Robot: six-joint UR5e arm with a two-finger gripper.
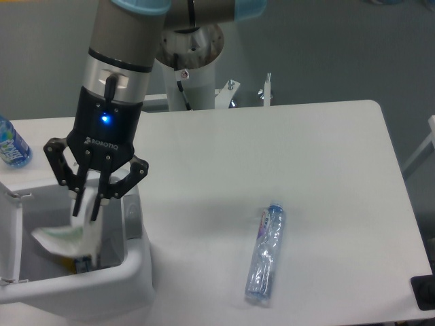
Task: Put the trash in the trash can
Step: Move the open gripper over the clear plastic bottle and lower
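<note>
Hovering over the open mouth of the trash can (139, 268), the gripper (88, 210) has its two fingers parted, and a crumpled white carton (64, 239) with greenish print hangs or rests just below the fingertips, inside the can's walls. Whether the fingers touch the carton at this instant cannot be told; they appear spread, with the carton's upper flap rising between them. The can sits at the front left corner of the table (319, 142), its hinged lid (8, 238) standing open on the far left, its grey push-button (132, 217) on the right rim just beside the gripper.

One piece of trash lies outside the can: the clear plastic bottle (266, 254), flat on the table well to the right of the gripper, toward the front edge. Its long axis runs nearly front to back, tilted slightly, with the cap end pointing away from the camera. To reach it, the arm would probably have to clear the can's right rim, travel right across the bare tabletop, and set its fingers across the bottle's narrow width rather than along its length.

A second bottle with a blue-and-white label (11, 144) stands at the table's far left edge, behind the can, apart from the work.
</note>
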